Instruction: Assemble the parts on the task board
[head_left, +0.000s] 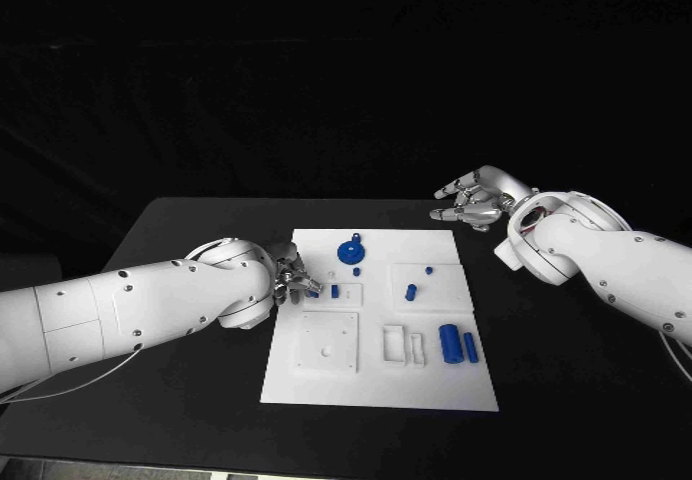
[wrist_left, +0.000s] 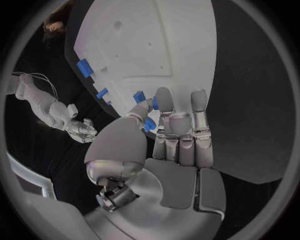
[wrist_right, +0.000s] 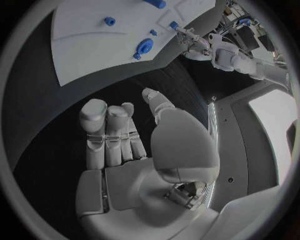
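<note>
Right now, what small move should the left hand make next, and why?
Probably open its fingers and release the small blue part. The left hand sits at the board's left edge with that part between its fingertips, while the right hand hovers off the board.

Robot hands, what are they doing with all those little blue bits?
The robot is putting blue parts together on the white task board. Its left hand is at the board's left edge, pinching a small blue part. Its right hand hangs over the black table beyond the board, holding nothing.
</note>
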